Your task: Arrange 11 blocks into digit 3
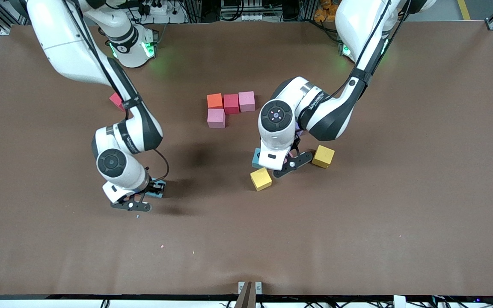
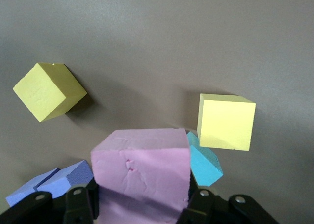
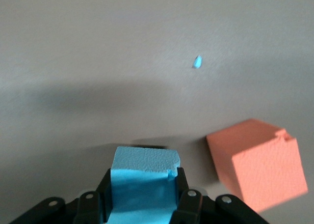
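Note:
Four blocks lie together mid-table: an orange block [image 1: 215,101], a red block [image 1: 231,103] and a pink block [image 1: 246,101] in a row, with another pink block [image 1: 216,118] touching the orange one on the side nearer the camera. My left gripper [image 1: 288,164] [image 2: 142,200] is shut on a pink block [image 2: 142,175], between two yellow blocks [image 1: 260,179] [image 1: 323,156] and over a blue block [image 1: 256,157] [image 2: 203,162]. My right gripper [image 1: 153,188] [image 3: 143,194], toward the right arm's end of the table, is shut on a blue block [image 1: 158,188] [image 3: 144,182] low at the table. An orange block [image 3: 257,162] lies beside it.
A purple cube [image 2: 54,182] lies beside the left gripper, hidden under the arm in the front view. A reddish block [image 1: 116,100] shows partly beside the right arm's forearm. A blue foam crumb [image 3: 197,62] lies on the brown table [image 1: 400,171].

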Tool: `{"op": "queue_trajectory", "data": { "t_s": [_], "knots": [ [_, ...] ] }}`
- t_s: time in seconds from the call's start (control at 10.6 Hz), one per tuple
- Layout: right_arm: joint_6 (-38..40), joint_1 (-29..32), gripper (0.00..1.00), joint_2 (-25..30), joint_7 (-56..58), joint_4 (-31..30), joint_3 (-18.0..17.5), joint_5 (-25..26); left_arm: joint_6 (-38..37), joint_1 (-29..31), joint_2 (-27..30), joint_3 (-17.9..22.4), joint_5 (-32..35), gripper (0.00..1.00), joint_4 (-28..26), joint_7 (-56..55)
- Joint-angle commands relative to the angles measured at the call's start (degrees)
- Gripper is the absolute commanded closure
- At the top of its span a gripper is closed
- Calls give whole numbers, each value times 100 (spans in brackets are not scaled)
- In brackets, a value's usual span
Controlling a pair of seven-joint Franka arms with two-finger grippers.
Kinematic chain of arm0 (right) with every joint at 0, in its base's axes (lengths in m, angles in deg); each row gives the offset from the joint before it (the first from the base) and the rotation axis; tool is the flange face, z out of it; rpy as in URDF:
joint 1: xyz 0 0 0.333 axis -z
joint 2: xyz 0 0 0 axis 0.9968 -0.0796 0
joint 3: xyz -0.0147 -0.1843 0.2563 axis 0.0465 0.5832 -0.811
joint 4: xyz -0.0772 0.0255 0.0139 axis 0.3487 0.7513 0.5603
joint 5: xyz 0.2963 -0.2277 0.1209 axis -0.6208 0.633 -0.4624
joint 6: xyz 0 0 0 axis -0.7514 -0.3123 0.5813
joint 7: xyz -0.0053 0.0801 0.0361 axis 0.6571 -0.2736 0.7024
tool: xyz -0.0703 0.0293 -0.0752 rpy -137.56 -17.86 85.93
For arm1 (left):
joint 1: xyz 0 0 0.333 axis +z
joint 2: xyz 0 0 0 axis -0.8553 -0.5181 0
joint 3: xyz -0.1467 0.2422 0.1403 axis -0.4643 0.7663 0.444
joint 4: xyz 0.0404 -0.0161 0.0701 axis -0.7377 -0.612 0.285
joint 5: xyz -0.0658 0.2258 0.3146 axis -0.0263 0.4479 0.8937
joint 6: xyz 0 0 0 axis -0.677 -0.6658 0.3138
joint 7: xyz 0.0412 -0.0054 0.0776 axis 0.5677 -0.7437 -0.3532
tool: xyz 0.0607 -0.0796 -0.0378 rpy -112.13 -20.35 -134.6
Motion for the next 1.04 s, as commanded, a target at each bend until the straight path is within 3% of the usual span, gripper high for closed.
{"op": "queue_trajectory", "data": {
  "t_s": [0.0, 0.28, 0.47, 0.85, 0.95],
  "knots": [
    [300, -158, 78, 292, -322, -67, -208, -8, -64, -16, 104, 6, -105, 100, -87, -81],
    [291, -677, 74, 222, -886, 12, -332, 0, -64, -16, 104, 6, -105, 100, -87, -73],
    [300, -853, 74, 187, -1035, 12, -603, 9, -64, -16, 104, 6, -105, 100, -87, -73],
    [414, -1205, 74, 230, -1483, -188, -859, 394, -64, -7, 104, 6, -105, 100, -87, -81],
    [406, -1145, 75, 335, -1528, -373, -1086, 605, -64, -7, 104, 15, -105, 100, -87, -73]
  ]
}}
